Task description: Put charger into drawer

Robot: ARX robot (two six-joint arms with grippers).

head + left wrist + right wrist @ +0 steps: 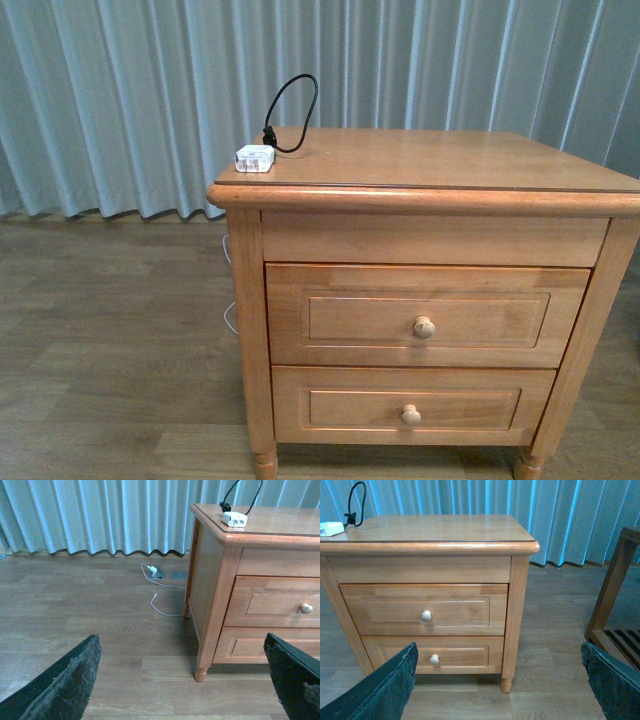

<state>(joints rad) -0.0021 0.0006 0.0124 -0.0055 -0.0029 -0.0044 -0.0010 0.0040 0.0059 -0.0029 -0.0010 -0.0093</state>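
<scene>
The charger (255, 158), a small white block with a looping black cable, lies on the near left corner of the nightstand top. It also shows in the left wrist view (235, 519) and the right wrist view (331, 528). The drawer (427, 315), the taller upper one with a round pale knob, is closed; it shows in the right wrist view (425, 610) too. Neither arm is in the front view. My left gripper (182, 680) is open and empty, low over the floor left of the nightstand. My right gripper (500, 682) is open and empty, low in front of the nightstand's right leg.
A shorter drawer (412, 405) sits closed below the taller one. A white cable (160, 592) and a floor socket lie on the wood floor by the curtain (130, 90). A wooden frame (615, 595) stands to the nightstand's right.
</scene>
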